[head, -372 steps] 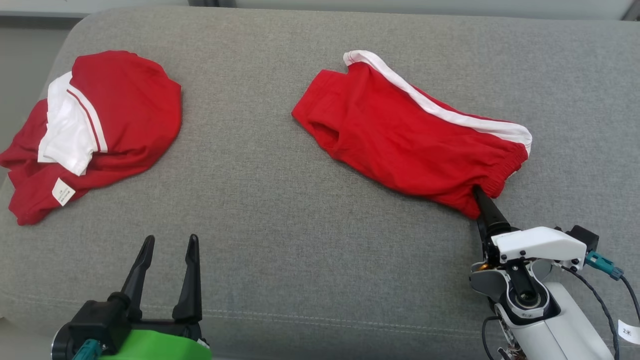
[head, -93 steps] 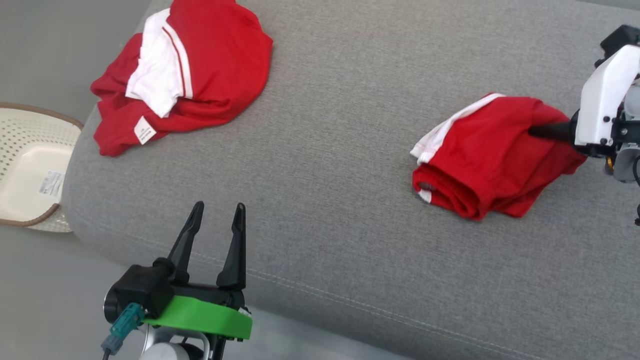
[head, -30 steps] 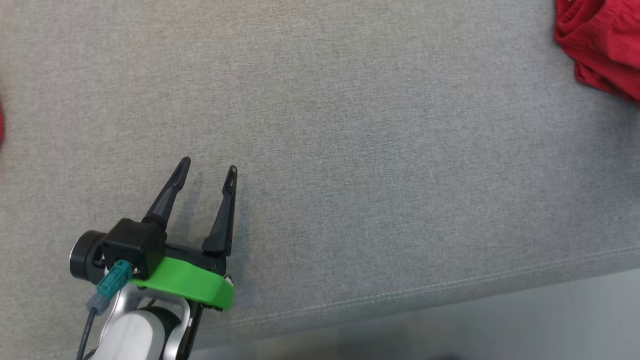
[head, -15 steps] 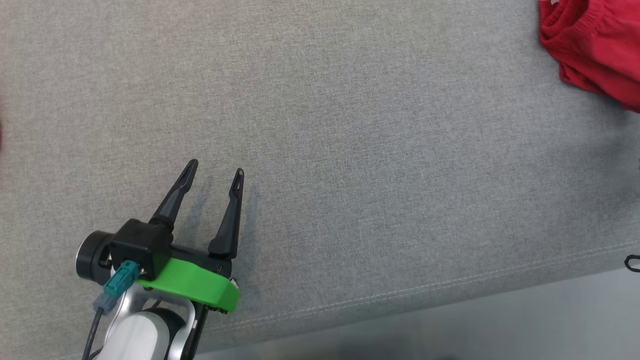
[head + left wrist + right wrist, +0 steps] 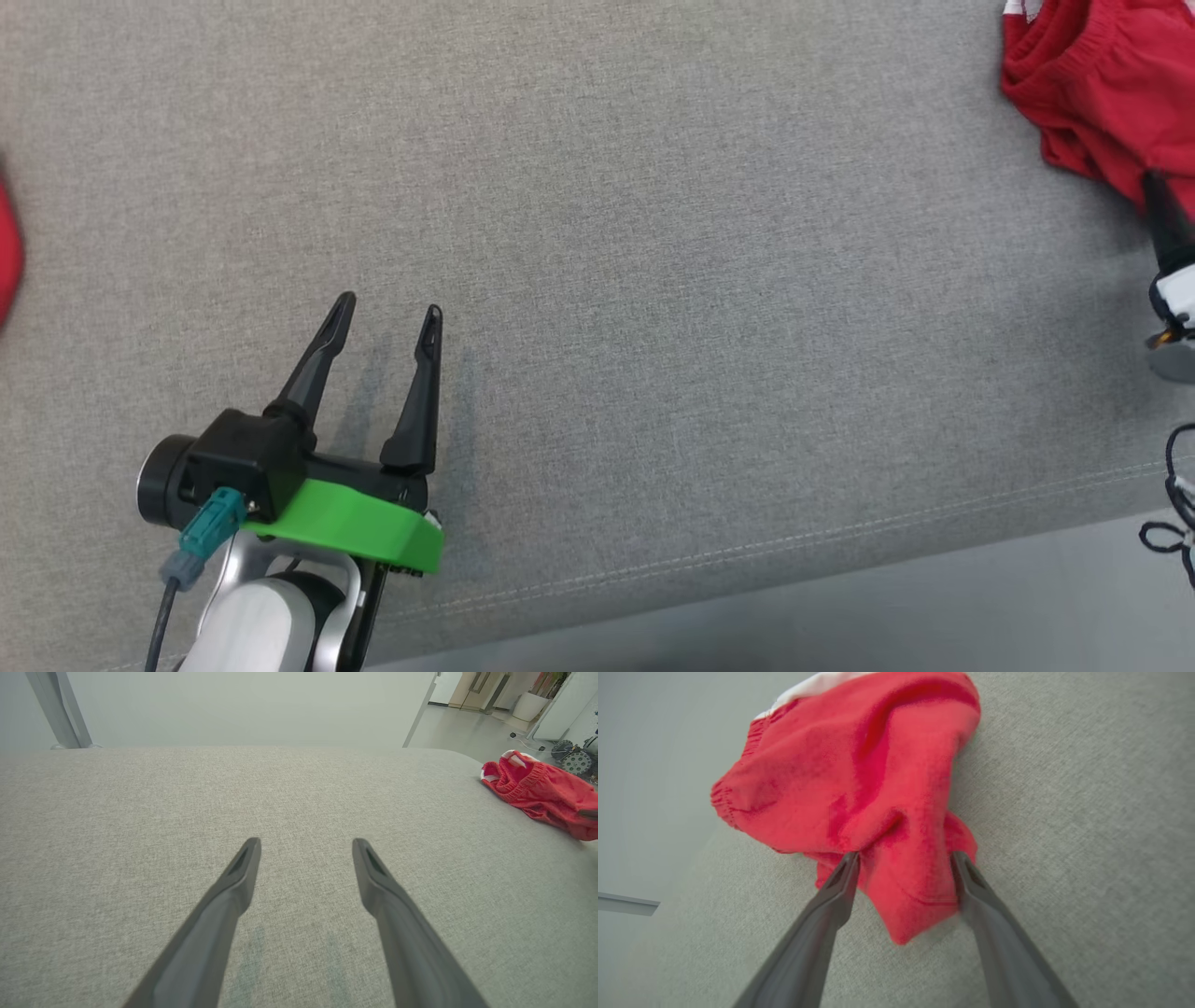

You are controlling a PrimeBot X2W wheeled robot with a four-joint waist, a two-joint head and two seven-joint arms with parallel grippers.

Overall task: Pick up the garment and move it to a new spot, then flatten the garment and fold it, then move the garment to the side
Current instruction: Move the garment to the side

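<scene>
Open passage over the grey cushion [image 5: 653,233] from 10 to 1 o'clock of the left gripper [image 5: 388,306] — bare fabric. Blocked at 2 o'clock by the red garment [image 5: 1083,93], at 9 by a red cloth edge [image 5: 7,252].

Cut-offs and blur, head and right wrist views
You see the shorts [image 5: 1092,84] cropped at the head view's top-right corner. The right gripper [image 5: 904,858] is cut by its right edge, and up close the cloth is blurred. The red sliver [image 5: 7,252] at the left edge can't be identified.

bright even light, faint shadows, slight blur
</scene>
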